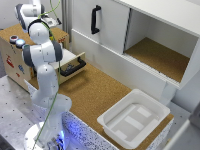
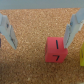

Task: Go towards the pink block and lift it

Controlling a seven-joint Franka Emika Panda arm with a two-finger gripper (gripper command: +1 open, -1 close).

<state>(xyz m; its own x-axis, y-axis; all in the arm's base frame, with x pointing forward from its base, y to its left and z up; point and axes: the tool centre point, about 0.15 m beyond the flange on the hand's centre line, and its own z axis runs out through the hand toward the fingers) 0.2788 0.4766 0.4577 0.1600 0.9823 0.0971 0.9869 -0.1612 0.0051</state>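
Note:
In the wrist view the pink block (image 2: 56, 50) sits on a cork surface (image 2: 30, 60). My gripper (image 2: 39, 44) is open and empty, with the jaws spread wide. The block lies off-centre, close under one fingertip (image 2: 67, 37), and the other finger (image 2: 8, 31) is far from it. In the exterior view my arm (image 1: 42, 52) reaches up over the wooden box (image 1: 10, 50) at that view's left. The block and the fingertips cannot be made out there.
A yellow object (image 2: 81, 54) stands just beside the pink block. In the exterior view there are small objects (image 1: 17, 41) on the wooden box, an open drawer (image 1: 72, 65), a white cabinet with an open compartment (image 1: 155, 52), and a white tray (image 1: 135, 117) on the cork table.

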